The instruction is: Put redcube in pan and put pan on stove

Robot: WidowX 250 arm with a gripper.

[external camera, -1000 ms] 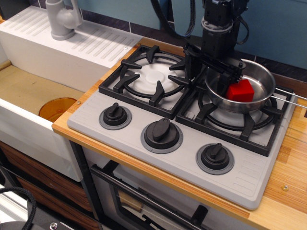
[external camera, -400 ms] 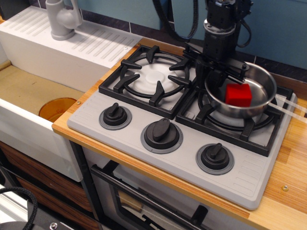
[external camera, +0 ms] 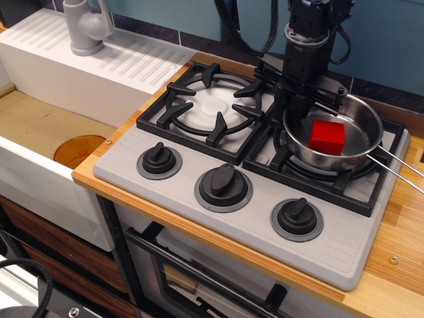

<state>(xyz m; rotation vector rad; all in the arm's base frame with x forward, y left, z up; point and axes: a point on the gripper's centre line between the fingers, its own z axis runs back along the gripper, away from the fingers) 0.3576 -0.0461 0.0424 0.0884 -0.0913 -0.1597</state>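
- observation.image gives me the wooden worktop carrying the grey stove.
- On the right burner grate I see the pan, its wire handle reaching right.
- My claw is clenched on the pan's left rim.
- The redcube lies inside the pan.

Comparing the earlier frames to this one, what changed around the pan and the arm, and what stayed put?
The pan, gripped at its left rim by the tool, swung: its wire handle dropped from pointing right to angling toward the lower right. The redcube slid slightly left inside it. The arm shifted right a little. The pan stays over the stove's right burner; knobs and sink are unchanged.
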